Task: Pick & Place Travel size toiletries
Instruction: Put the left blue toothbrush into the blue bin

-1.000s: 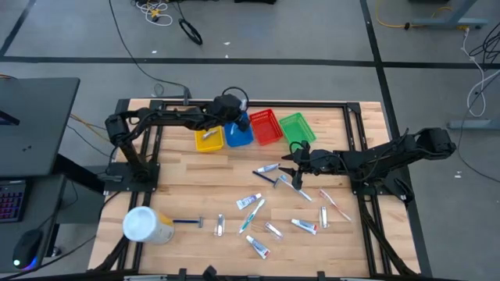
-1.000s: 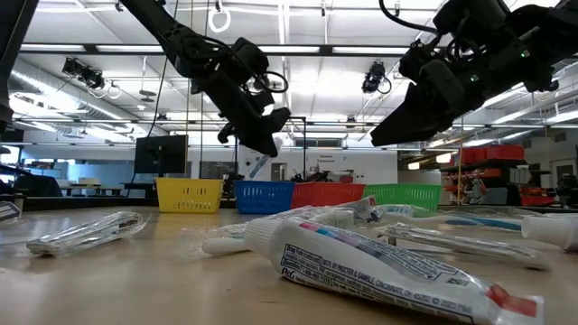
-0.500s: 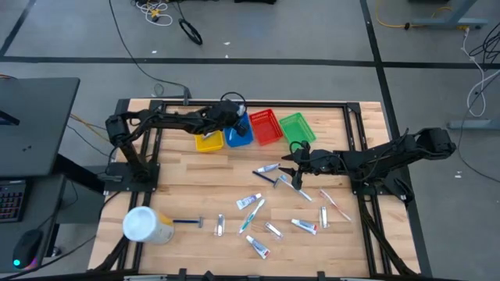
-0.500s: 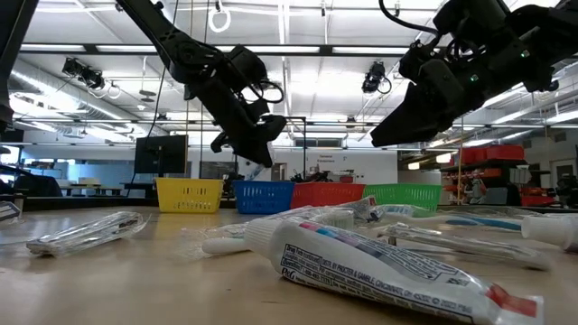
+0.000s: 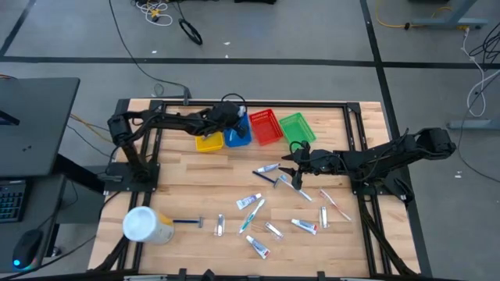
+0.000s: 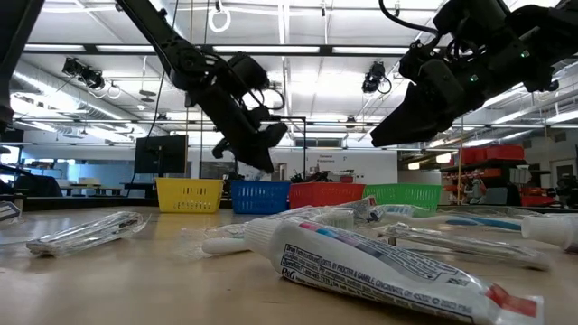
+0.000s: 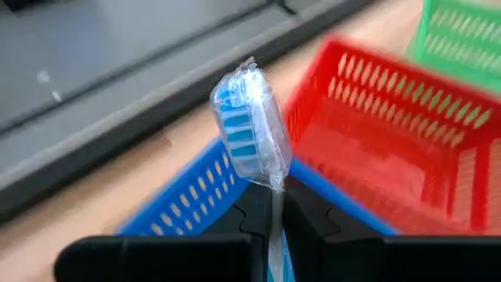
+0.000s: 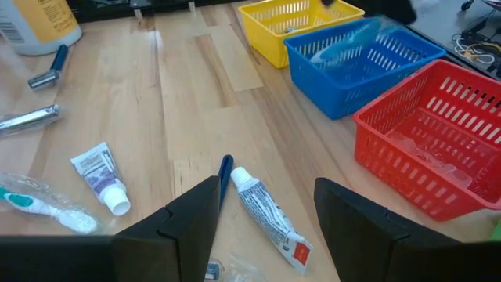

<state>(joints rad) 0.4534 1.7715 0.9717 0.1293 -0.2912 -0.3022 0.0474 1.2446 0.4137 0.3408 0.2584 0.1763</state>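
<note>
Above the blue basket (image 5: 239,136), left end effector (image 7: 270,205) pinches a wrapped toothbrush (image 7: 249,133) upright.

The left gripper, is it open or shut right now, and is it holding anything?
Shut, holding something. In the left wrist view, the left gripper pinches the handle of a wrapped toothbrush, whose blue-and-white head stands up over the blue basket.

Four small plastic baskets (image 5: 251,129) stand in a row at the table's (image 5: 180,203) far edge. Small toiletry tubes and wrapped toothbrushes (image 5: 269,204) lie scattered before them. A large cylindrical container (image 5: 146,225) stands at the near left corner.
</note>
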